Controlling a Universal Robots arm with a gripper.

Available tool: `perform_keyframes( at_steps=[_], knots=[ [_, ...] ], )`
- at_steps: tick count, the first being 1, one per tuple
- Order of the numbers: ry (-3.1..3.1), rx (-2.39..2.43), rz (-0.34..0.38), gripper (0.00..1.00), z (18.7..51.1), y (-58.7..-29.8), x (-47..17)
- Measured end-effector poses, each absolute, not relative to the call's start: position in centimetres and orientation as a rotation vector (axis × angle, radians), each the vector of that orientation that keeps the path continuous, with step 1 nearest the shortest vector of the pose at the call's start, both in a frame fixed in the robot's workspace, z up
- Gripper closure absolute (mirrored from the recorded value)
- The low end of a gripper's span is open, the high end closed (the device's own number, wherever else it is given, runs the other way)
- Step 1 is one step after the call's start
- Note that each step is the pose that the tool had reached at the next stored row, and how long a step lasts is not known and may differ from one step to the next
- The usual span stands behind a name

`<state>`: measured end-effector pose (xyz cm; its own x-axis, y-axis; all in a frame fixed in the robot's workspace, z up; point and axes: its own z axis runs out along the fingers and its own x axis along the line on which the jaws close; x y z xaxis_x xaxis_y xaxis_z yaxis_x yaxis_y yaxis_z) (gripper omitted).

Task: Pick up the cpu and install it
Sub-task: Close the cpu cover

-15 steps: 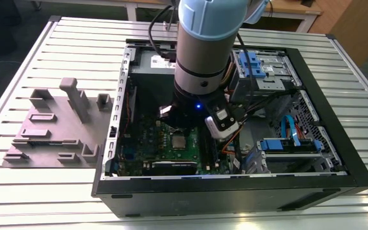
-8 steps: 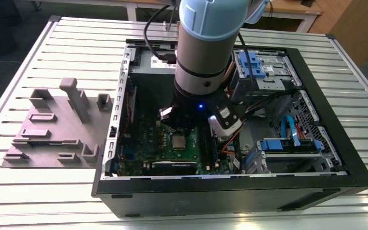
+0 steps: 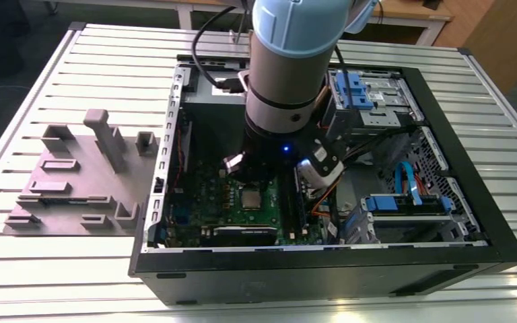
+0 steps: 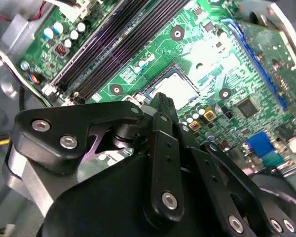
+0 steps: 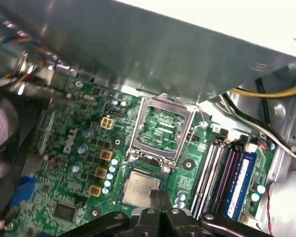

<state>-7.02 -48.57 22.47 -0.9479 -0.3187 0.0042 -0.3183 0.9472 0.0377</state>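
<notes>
The cpu (image 5: 139, 188) is a small silvery square lying flat in the socket of the green board (image 5: 74, 148); in the exterior view the cpu (image 3: 251, 198) sits mid-board under the arm. The socket's metal frame (image 5: 162, 128) is hinged open, standing beside the chip. In both wrist views my gripper (image 5: 158, 195) hovers just over one edge of the cpu (image 4: 180, 89), fingertips pressed together with nothing between them. My gripper (image 4: 163, 100) hides part of the chip's near side.
Dark memory slots (image 5: 221, 170) run beside the socket. A grey metal box (image 5: 163, 49) overhangs the board. A black fan (image 5: 2, 143), cable bundles (image 5: 266, 94) and drive cages with blue clips (image 3: 366, 94) crowd the case. A grey fixture (image 3: 79, 175) stands on the slatted table.
</notes>
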Motion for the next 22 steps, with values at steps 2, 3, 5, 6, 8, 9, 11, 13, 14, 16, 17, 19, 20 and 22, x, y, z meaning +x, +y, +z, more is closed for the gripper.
perform_keyframes(
  at_steps=[2,3,5,6,8,9,11,13,14,16,17,19,20,22],
  knots=[
    [-3.080,0.560,-0.057,0.90,22.46,-48.57,-7.02],
    [-3.075,0.585,-0.057,0.90,22.46,-48.57,-7.02],
    [-3.065,0.635,-0.056,0.90,22.46,-48.57,-7.02],
    [-3.059,0.659,-0.056,0.90,22.46,-48.57,-7.02],
    [-3.049,0.706,-0.056,0.90,22.46,-48.57,-7.02],
    [-3.044,0.724,-0.056,0.90,22.46,-48.58,-7.00],
    [-3.043,0.727,-0.056,0.90,22.45,-48.57,-6.99],
    [-3.043,0.727,-0.056,0.90,22.46,-48.58,-6.99],
    [-3.043,0.728,-0.056,0.90,22.46,-48.57,-6.99],
    [-3.043,0.727,-0.056,0.90,22.46,-48.57,-6.96],
    [-3.043,0.728,-0.057,0.90,22.45,-48.56,-6.93],
    [-3.043,0.727,-0.056,0.90,22.46,-48.50,-6.88],
    [-3.043,0.727,-0.056,0.90,22.46,-48.45,-6.85],
    [-3.043,0.728,-0.057,0.90,22.45,-48.30,-6.78]
  ],
)
